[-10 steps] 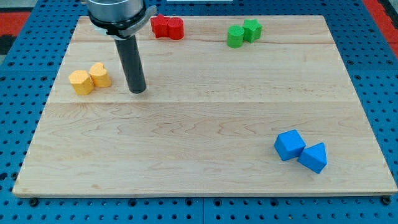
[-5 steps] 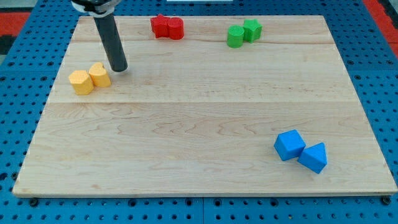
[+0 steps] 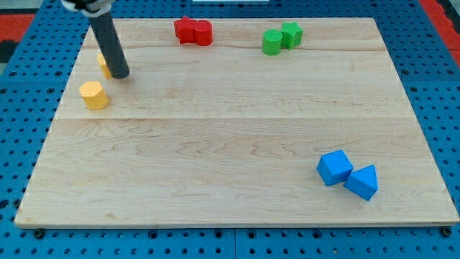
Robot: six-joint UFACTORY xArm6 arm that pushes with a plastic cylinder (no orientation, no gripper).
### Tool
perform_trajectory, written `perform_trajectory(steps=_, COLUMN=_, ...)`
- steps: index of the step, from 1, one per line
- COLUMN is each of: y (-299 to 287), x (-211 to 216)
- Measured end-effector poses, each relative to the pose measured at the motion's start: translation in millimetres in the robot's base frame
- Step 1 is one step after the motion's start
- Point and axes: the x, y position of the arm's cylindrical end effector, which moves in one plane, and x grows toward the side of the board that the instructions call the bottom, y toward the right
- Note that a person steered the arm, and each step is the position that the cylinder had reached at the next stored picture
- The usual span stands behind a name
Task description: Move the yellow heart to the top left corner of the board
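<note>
The yellow heart (image 3: 103, 64) lies near the board's upper left, mostly hidden behind my rod; only a sliver shows at the rod's left side. My tip (image 3: 120, 74) rests on the board touching the heart's right side. A yellow hexagon block (image 3: 94, 95) sits alone a little below and to the left of the tip, apart from the heart.
Two red blocks (image 3: 193, 32) sit together at the top centre-left. Two green blocks (image 3: 281, 37) sit at the top centre-right. A blue cube (image 3: 334, 167) and a blue wedge-shaped block (image 3: 362, 182) touch at the lower right. The wooden board (image 3: 230, 144) lies on blue pegboard.
My tip moved up and to the left. The yellow heart has been pushed up away from the yellow hexagon, which stayed in place.
</note>
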Motion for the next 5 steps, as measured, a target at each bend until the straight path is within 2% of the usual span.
perform_trajectory(steps=1, y=4.1, x=-30.0)
perform_trajectory(steps=2, y=39.2, x=24.3)
perform_trajectory(steps=3, y=22.3, x=27.8)
perform_trajectory(steps=5, y=-19.6, x=-2.3)
